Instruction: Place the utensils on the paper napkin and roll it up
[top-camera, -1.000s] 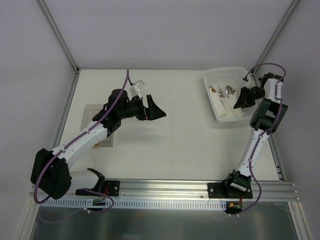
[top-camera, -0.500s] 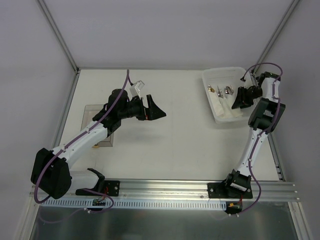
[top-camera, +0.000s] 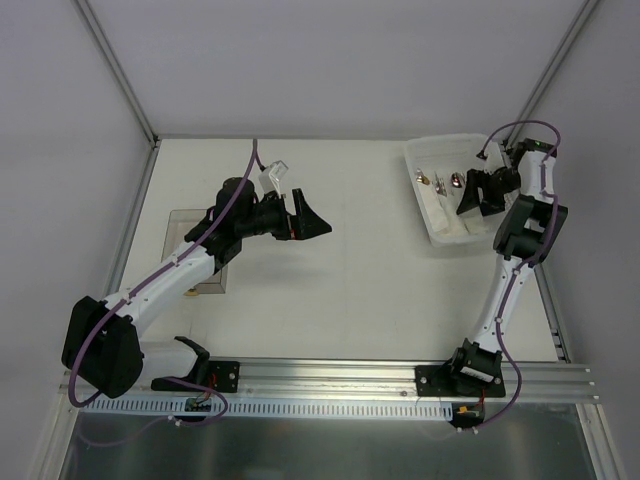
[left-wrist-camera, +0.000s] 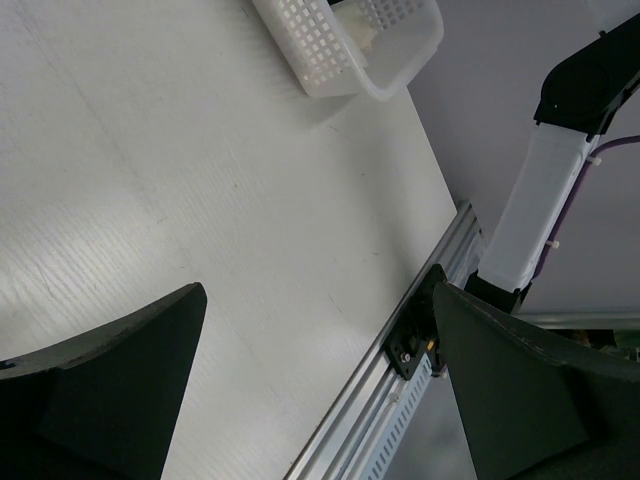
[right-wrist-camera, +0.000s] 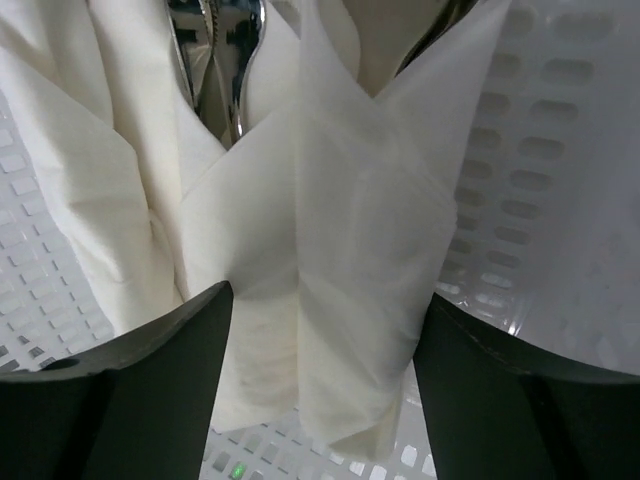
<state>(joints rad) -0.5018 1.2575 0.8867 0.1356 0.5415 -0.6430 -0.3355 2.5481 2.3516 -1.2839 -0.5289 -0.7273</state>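
Right claw (right-wrist-camera: 322, 300) spread, straddling folded napkin (right-wrist-camera: 340, 200) in basket (top-camera: 450, 140), upper right, utensils (top-camera: 447, 181) alongside. Best to pinch one sheet only and lift clear. Left claw (top-camera: 312, 215) released above table (top-camera: 350, 290).

open: table (top-camera: 380, 270) middle | blocked: basket (right-wrist-camera: 560, 150) walls, folded napkins (right-wrist-camera: 330, 250) crowd utensils (right-wrist-camera: 215, 60)

The right jaws hang over the basket (top-camera: 455, 139).

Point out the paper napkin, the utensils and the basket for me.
paper napkin (right-wrist-camera: 340, 260), right wrist view, on its folded middle.
utensils (right-wrist-camera: 215, 70), right wrist view, on shiny metal between the folds.
basket (right-wrist-camera: 560, 170), right wrist view, on its slotted wall.
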